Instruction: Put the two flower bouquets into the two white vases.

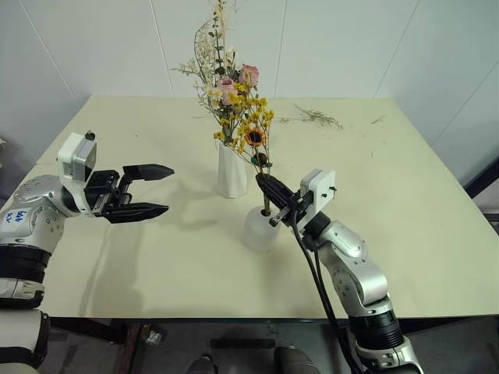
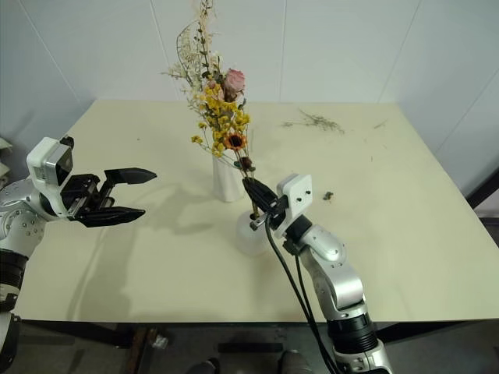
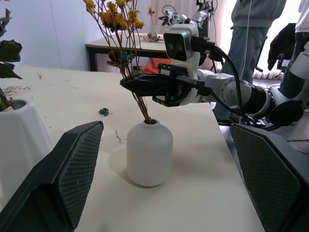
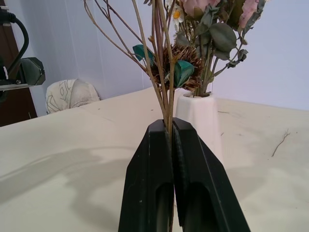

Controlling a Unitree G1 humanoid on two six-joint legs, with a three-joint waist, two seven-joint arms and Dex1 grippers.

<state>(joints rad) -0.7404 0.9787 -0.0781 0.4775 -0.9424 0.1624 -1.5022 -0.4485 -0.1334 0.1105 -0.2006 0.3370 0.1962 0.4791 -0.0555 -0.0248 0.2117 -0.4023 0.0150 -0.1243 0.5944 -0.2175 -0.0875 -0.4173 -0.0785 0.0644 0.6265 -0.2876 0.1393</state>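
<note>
the yellow bunch (image 1: pixel 248 128) is pinched low on its stems by the right gripper (image 1: pixel 270 189), fingers pressed together w/ the stalks between them, as seen in the right wrist view. the stem ends are already in the mouth of the short round vase (image 1: pixel 260 227), near the table's front-centre; in the left wrist view the stalks enter the hole at a lean, not upright. the pink-rose bunch (image 1: pixel 226 62) is already stood in the tall cone vase (image 1: pixel 231 173), just behind, its heads close to the yellow ones.

judged step: seating the yellow stems deeper, then letting go. best done by a slow push along the stems' own line, so the light round vase isn't dragged or tipped. the grip should be eased only once the stalks are well down, else the bunch could flop out. withdrawal is best made away from the tall vase, so the two bunches aren't tangled.

the left gripper (image 1: pixel 145 191) is held spread wide, level, well apart to the left, holding nothing; it could be used to steady the round vase if needed.
</note>
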